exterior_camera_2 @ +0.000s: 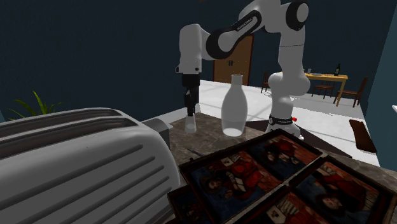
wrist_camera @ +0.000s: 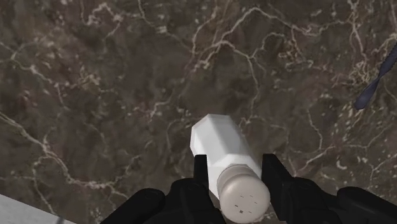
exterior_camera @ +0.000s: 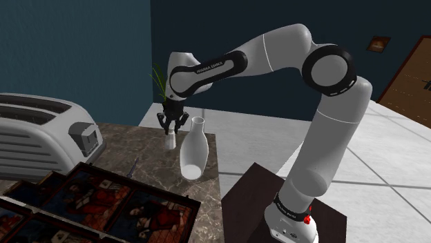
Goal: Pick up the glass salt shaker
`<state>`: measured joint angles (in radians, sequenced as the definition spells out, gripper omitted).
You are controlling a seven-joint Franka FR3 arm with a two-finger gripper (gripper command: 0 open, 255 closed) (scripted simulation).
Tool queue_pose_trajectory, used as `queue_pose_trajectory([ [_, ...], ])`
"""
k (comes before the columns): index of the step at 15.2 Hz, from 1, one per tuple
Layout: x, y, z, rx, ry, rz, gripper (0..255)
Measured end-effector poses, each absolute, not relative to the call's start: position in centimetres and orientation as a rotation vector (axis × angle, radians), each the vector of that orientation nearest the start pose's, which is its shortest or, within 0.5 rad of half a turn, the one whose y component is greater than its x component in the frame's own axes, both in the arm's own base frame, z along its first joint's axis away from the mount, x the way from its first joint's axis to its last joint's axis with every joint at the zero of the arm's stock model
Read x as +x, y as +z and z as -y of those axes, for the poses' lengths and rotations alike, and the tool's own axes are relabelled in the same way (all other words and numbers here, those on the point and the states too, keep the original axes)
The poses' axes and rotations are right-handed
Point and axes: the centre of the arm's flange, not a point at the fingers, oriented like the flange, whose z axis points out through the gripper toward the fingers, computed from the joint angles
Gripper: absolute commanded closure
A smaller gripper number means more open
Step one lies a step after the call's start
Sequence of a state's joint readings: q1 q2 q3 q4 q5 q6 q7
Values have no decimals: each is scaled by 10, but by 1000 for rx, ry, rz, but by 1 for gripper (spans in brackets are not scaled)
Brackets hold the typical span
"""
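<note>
though it is barely parted, the pincer clasps the salt shaker.

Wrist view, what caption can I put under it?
Black gripper over a white salt shaker standing on dark marbled counter.

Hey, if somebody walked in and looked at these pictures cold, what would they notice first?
Most likely the white arm arching from its stand down to the dark marble counter, its black gripper lowered over a small white salt shaker. Right beside the shaker stands a taller white bottle, and a big grey toaster sits at the shoulder view's left.
</note>
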<state>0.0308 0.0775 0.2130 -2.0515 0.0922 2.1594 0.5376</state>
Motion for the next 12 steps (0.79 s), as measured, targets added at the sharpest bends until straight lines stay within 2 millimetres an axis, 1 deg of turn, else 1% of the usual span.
queue_pose_trajectory([
  [8,550,443,-140,-2998,10,-521,255],
  [12,550,466,-140,-2998,10,-521,255],
])
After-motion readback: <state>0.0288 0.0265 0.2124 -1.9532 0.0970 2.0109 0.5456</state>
